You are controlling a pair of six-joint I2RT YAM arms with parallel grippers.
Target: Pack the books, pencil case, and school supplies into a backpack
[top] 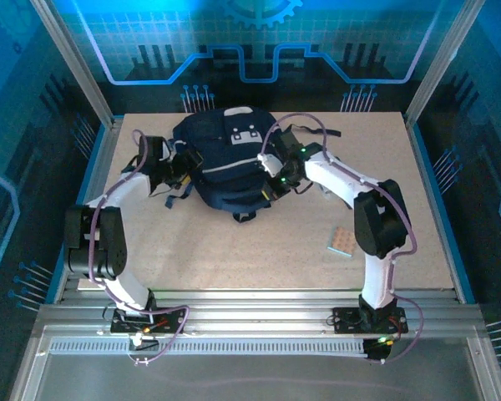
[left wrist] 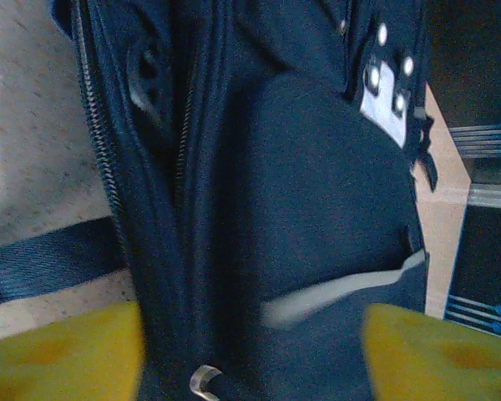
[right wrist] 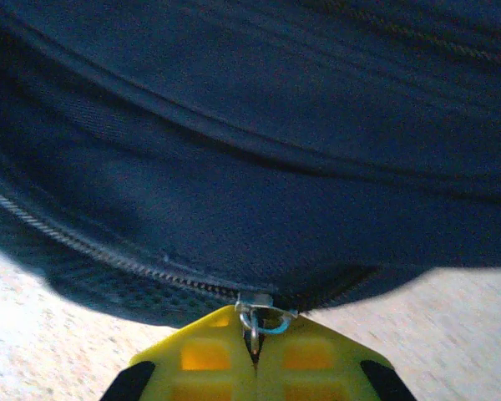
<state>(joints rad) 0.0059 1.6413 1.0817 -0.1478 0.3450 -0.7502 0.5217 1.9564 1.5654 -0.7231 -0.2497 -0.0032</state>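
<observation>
Navy fabric backpack (top: pixel 225 163) with grey stripes is lying upper centre on the pale surface (top: pixel 234 251). Right claw (right wrist: pixel 255 347) is pinching its metal zipper pull (right wrist: pixel 255 322), apparently working the zip. Left claw (left wrist: pixel 250 347) is gaping astride the fabric, likely needing a bracing grip next.

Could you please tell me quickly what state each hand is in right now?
Left hand: open.
Right hand: closed on the zipper pull of the backpack.

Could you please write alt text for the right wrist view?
The yellow-tipped right gripper is pinched shut on the metal zipper pull of the dark navy backpack, whose zipper track runs off to the left. Pale speckled table shows at the bottom corners.
</observation>
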